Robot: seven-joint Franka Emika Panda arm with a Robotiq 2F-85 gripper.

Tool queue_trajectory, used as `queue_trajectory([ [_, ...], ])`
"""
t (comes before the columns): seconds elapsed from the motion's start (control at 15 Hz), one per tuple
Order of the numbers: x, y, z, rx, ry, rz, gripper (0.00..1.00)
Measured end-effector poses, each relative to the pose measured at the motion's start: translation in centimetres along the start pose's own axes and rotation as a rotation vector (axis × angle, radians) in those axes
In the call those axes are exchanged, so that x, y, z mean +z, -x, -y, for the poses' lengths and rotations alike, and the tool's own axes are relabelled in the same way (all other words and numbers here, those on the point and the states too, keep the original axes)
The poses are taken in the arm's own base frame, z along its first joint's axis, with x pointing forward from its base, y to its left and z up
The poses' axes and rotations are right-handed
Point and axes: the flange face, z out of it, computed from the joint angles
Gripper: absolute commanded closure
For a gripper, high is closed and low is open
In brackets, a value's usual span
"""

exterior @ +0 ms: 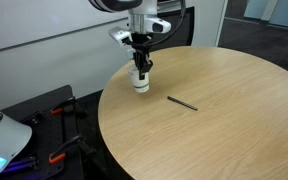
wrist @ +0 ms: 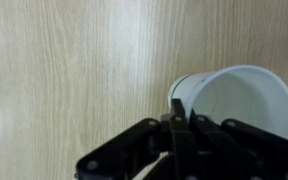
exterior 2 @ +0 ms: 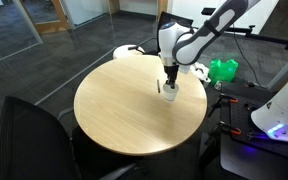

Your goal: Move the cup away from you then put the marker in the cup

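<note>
The gripper (wrist: 176, 122) enters from the bottom of the wrist view, fingers pinched together on the left rim of the cup (wrist: 239, 100) — the cup's lower part is hidden behind the dark claw body. In an exterior view the marker (exterior: 182, 102) lies right of centre on the table (exterior: 224, 130), well apart from the cup — a thin line, its ends indistinguishable.

The arm (exterior 2: 198, 40) was white, built of rounded segments with dark grey bands at the joints in both exterior views. At its end sat a black gripper (exterior: 141, 66), blocky at the wrist and narrowing toward the tips. In the wrist view the gripper (wrist: 176, 128) showed matt black linkage bars fanning to both sides, with 2 slim jaws at the centre.
</note>
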Motion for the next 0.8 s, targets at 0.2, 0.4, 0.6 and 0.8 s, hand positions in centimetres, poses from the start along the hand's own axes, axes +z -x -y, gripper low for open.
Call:
queue_trajectory([
  [0.2, -2.2, -1.2, 0.3, 0.054, -0.013, -0.015, 0.99],
  [0.4, -4.2, -2.4, 1.9, 0.123, -0.053, -0.042, 0.98],
  [0.6, -5.4, -3.3, 3.5, 0.138, -0.069, -0.051, 0.98],
  [0.8, -5.3, -3.4, 3.5, 0.139, -0.069, -0.049, 0.98],
])
